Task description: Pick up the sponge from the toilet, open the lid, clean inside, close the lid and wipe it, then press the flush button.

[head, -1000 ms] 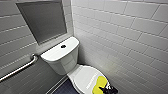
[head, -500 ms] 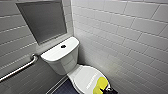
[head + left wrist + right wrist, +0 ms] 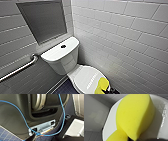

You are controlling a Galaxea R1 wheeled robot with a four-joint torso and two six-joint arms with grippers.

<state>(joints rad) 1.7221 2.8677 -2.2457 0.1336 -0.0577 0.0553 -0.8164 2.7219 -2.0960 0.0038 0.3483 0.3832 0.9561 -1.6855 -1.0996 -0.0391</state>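
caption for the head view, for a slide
Yellow sponge at the front edge of the closed lid of a white toilet, flush button on its tank.

One toilet [image 3: 62, 60], one sponge [image 3: 103, 85], one flush button [image 3: 63, 46]

Cut off by the near edge in the head view: sponge [image 3: 103, 85] and lid [image 3: 81, 75]. Cut off at left: grab bar [image 3: 17, 70]. On the lid: glare of a light.
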